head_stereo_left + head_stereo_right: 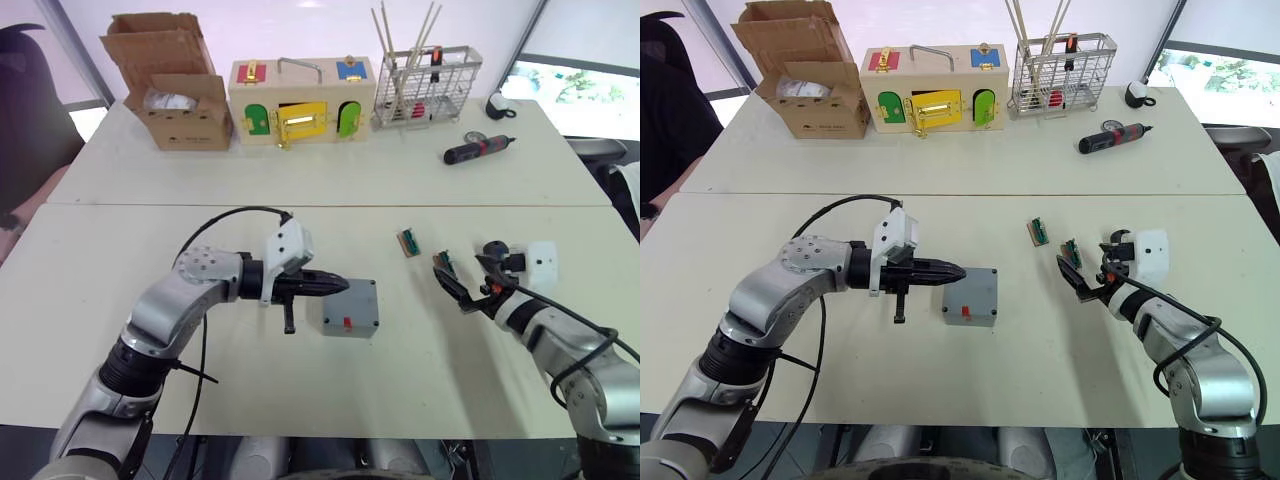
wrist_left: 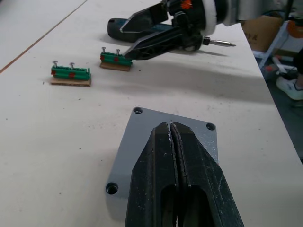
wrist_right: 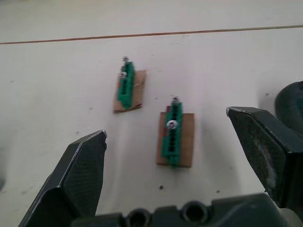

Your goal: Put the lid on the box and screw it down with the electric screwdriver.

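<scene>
The left gripper [image 2: 171, 130], black fingers pressed together, hovers over the lid [image 2: 142, 142], a smooth grey plastic square already seated on the box [image 1: 351, 308]. The right gripper [image 1: 462, 284], jaws spread wide, faces two green screw-holding strips [image 3: 173, 135]; the electric screwdriver [image 2: 142, 29] lies just beyond it.

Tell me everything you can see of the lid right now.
The lid is a flat square grey plastic cover, matt, with screw holes showing at its corners. It already sits level on the box, on the near table. The left gripper, fingers shut, rests at its left edge. No screws can be made out in the holes.
</scene>
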